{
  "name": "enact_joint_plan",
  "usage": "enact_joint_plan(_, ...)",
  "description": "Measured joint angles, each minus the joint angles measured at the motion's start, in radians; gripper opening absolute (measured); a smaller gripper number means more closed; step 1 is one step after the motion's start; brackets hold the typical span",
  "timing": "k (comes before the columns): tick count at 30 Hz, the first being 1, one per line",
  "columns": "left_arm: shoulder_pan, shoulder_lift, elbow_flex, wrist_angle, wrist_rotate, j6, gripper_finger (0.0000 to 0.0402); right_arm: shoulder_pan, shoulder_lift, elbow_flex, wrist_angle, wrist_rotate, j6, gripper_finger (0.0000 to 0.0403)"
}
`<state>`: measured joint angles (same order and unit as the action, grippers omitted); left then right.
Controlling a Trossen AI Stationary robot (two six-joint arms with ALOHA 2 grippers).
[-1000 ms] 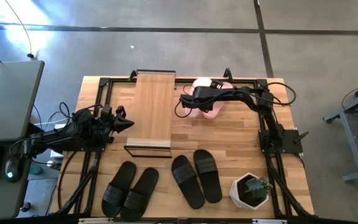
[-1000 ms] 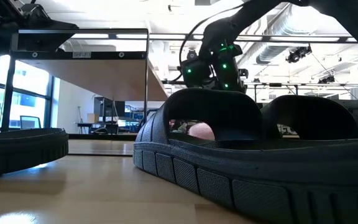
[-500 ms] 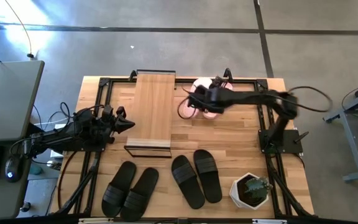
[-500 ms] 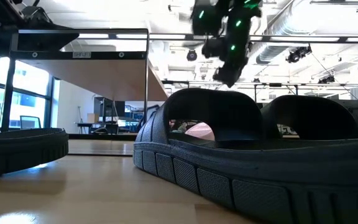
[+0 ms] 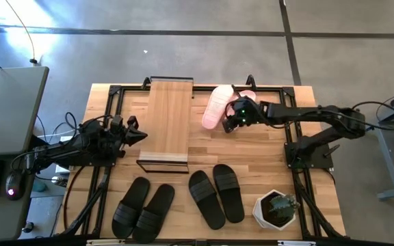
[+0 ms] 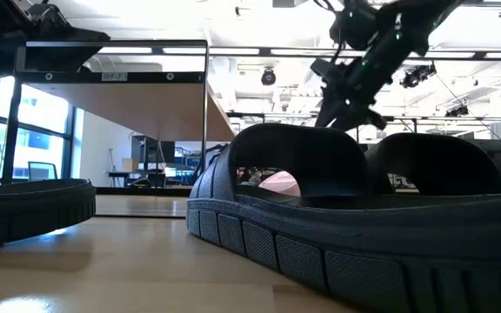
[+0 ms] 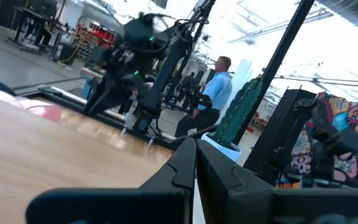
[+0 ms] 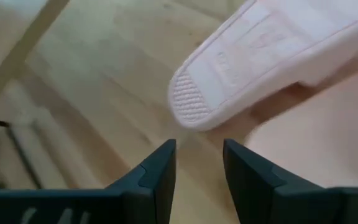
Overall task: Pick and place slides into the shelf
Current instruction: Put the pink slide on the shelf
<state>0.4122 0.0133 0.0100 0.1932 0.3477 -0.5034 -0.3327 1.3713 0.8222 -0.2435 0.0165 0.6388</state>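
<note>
1. One big wooden bench [image 5: 252, 147] carries everything, with a black frame bolted round its edges.
2. Two arms here. The right arm reaches in from the right side toward the back middle of the bench. The left arm lies low along the left edge, just parked there.
3. The shelf [image 5: 168, 116] sits at the back, left of centre, plank top facing up. Nothing's on that plank.
4. Four black slides sit along the front edge. The left black pair [image 5: 132, 205] is in front of the shelf. The middle black pair [image 5: 228, 191] is just to its right. Both pairs lie flat, straps up, a bit angled.
5. The pink slide [image 5: 215, 109] sits just right of the shelf's back end. From the right wrist cam its ridged sole is showing, so it's tipped up rather than flat. The second pink slide [image 5: 248, 95] is right behind it, mostly hidden by the arm.
6. A potted plant [image 5: 277, 208] in a white pot stands at the front right corner.
7. The right end effector [image 8: 197, 152] is released: fingers apart, only bare wood between them. It points at the tipped pink slide's end, very close. I can't tell if it touches.
8. The left end effector [image 5: 142, 136] is clenched tight on nothing, tip just beside the shelf's left edge.
</note>
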Motion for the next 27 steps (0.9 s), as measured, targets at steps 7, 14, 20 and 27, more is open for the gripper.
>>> enact_joint_plan(7,0.000,0.000,0.000,0.045,-0.007,0.001,0.0003,-0.075,0.108,-0.020,0.120,-0.129,0.039,0.0124)
enact_joint_plan(14,0.000,0.000,0.000,0.050,-0.008,0.001,0.0003,-0.123,0.209,-0.020,0.121,-0.144,0.103,0.0124)
enact_joint_plan(20,0.000,0.000,0.000,0.047,-0.008,0.001,0.0003,-0.126,0.253,-0.020,0.255,-0.202,0.151,0.0124)
enact_joint_plan(27,0.000,0.000,0.000,0.043,-0.008,0.001,0.0003,-0.125,0.271,-0.019,0.242,-0.203,0.203,0.0138)
